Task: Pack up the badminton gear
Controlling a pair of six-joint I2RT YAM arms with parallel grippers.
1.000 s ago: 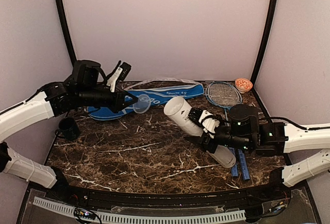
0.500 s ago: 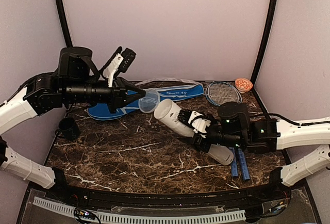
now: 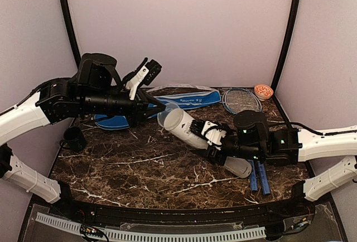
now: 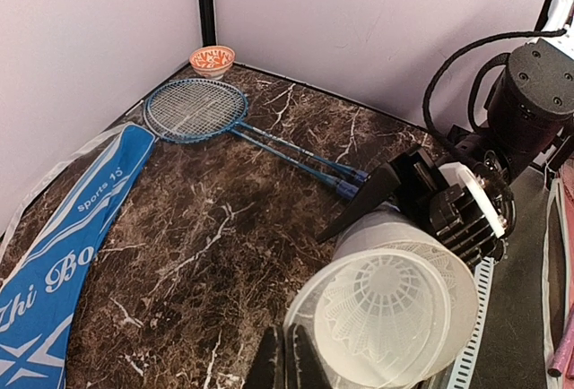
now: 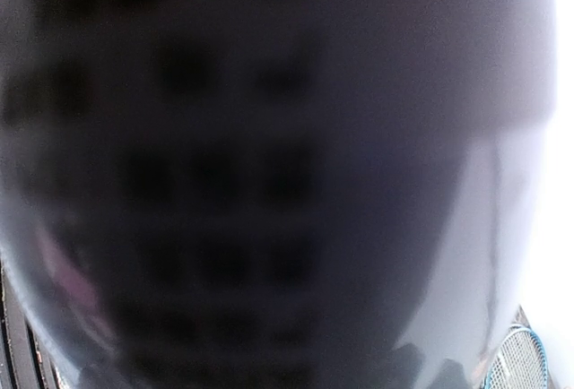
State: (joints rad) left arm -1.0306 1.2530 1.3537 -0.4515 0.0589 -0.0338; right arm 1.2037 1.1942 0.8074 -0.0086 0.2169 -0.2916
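Cap meets tube: my left gripper (image 3: 158, 108) is pinched tight on the clear cap (image 4: 305, 326), and my right gripper (image 3: 215, 136) is clamped around the tube (image 3: 187, 127).

I have the tube lifted at a tilt over the middle of the table (image 3: 139, 164), gripped mid-body, with its open mouth up and facing left. The cap sits right at that mouth; I can't tell if it is seated. Through it, on the left wrist view, I see a shuttlecock (image 4: 386, 308) inside. My right wrist view is a dark blur. The rackets (image 3: 242, 101) lie at the right, heads near the bowl (image 3: 263, 91). The cover (image 3: 189, 101) lies along the back and the cup (image 3: 73, 139) stands far left.
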